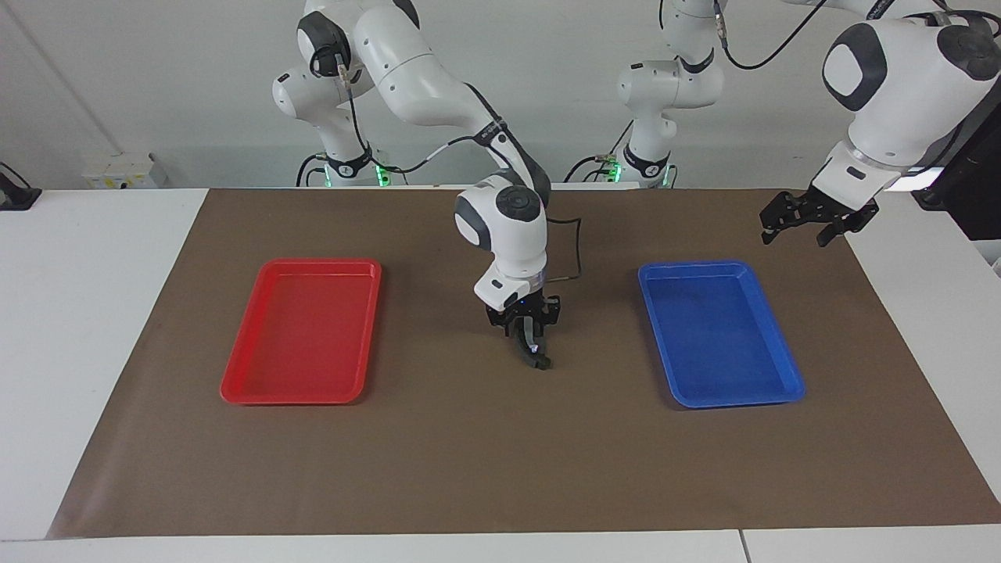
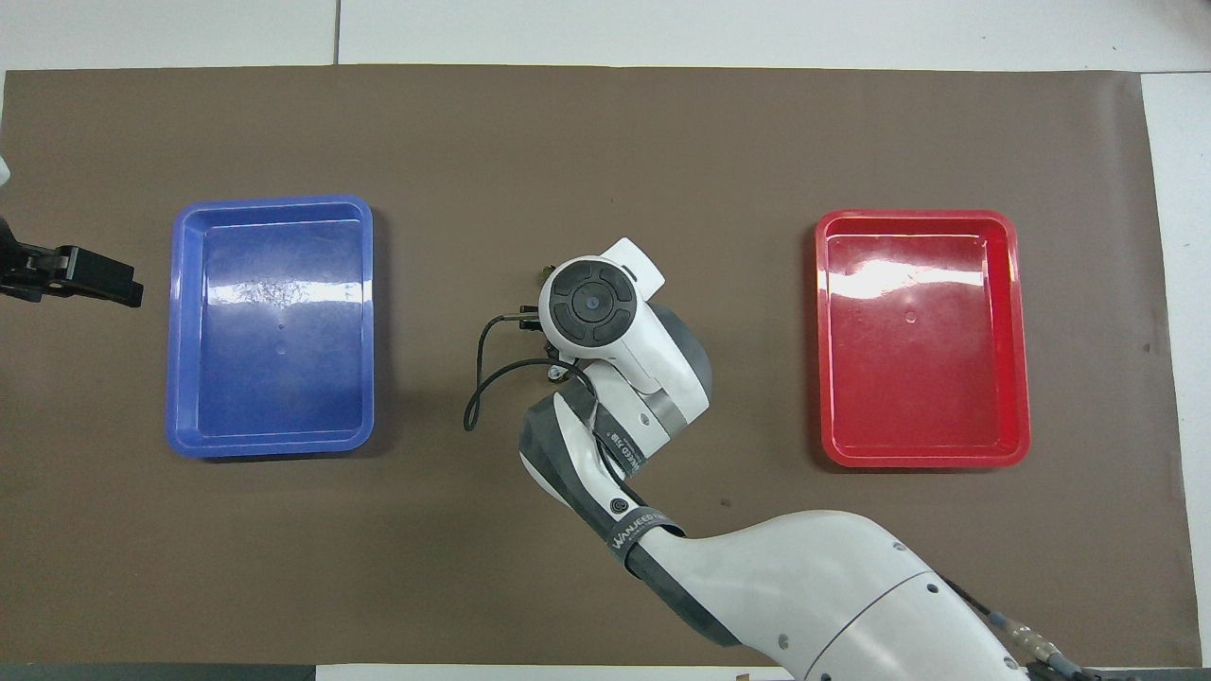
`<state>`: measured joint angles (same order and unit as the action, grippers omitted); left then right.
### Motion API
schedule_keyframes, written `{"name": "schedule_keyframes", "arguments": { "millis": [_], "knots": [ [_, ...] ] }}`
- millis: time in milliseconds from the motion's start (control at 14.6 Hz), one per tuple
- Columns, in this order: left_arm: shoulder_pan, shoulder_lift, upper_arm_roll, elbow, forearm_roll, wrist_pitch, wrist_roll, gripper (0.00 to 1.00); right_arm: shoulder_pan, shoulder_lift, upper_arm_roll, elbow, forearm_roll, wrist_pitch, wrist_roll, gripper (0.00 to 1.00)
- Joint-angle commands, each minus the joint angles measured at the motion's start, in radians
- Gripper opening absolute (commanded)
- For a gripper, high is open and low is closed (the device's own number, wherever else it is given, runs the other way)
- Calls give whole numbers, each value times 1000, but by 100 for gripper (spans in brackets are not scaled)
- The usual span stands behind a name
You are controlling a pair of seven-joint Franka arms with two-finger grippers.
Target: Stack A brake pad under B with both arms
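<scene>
Facing view shows B (image 1: 532, 352), a dark curved piece with a pale strip, lying under the right claw (image 1: 525, 328), whose fingers are opening. It is being let go, lying lengthwise on the mat.

A (image 1: 571, 249) is not clearly identifiable. Only a thin dark outline shows on the mat just past the claw, toward the robots and the left arm's end; whether that is the pad or a cable I cannot tell. Stacking is therefore judged not done.

Red tray (image 1: 301, 332) lies well to one side of the claw, blue tray (image 1: 719, 332) well to the other; both hold nothing visible.

Left claw (image 1: 805, 219) waits in the air at the mat's edge past the blue tray, fingers spread apart.

Overhead view hides most of B and the right claw's fingers under the arm's wrist; only the facing view shows them clearly. Overhead does confirm the claw sits midway between the trays.
</scene>
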<state>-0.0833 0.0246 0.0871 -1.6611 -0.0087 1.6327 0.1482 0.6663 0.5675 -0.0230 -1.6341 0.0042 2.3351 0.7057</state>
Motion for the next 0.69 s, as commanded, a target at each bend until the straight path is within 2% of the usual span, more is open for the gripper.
{"name": "schedule_keyframes", "arguments": {
  "millis": [0, 137, 411, 617],
  "knots": [
    [14, 5, -4, 15, -14, -20, 14, 100, -16, -20, 0, 5, -3, -2, 15, 99],
    [14, 5, -6, 15, -14, -20, 14, 100, -51, -84, -9, -1, -10, -54, 12, 99],
    [14, 5, -6, 15, -14, -20, 14, 100, -212, -224, -6, -16, -59, -158, -37, 99],
    [14, 5, -6, 15, -14, -20, 14, 100, -304, -319, -8, -23, -59, -320, -152, 99]
  ]
}}
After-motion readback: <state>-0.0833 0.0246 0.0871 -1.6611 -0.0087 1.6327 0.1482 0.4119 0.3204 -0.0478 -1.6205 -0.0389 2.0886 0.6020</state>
